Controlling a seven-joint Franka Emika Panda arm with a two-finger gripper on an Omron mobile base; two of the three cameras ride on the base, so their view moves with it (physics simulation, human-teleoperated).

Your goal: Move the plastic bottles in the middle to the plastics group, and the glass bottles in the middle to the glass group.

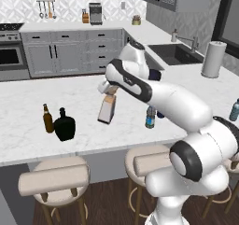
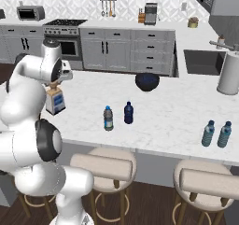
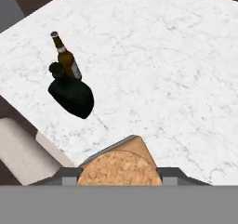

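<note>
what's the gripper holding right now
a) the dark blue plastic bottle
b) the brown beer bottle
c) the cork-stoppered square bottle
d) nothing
c: the gripper is closed on the cork-stoppered square bottle, which hangs tilted above the counter.

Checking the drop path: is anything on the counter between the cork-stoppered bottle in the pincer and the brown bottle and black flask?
Nothing visible: bare marble lies between the cork-stoppered bottle held by the pincer and the brown bottle and black flask.
</note>
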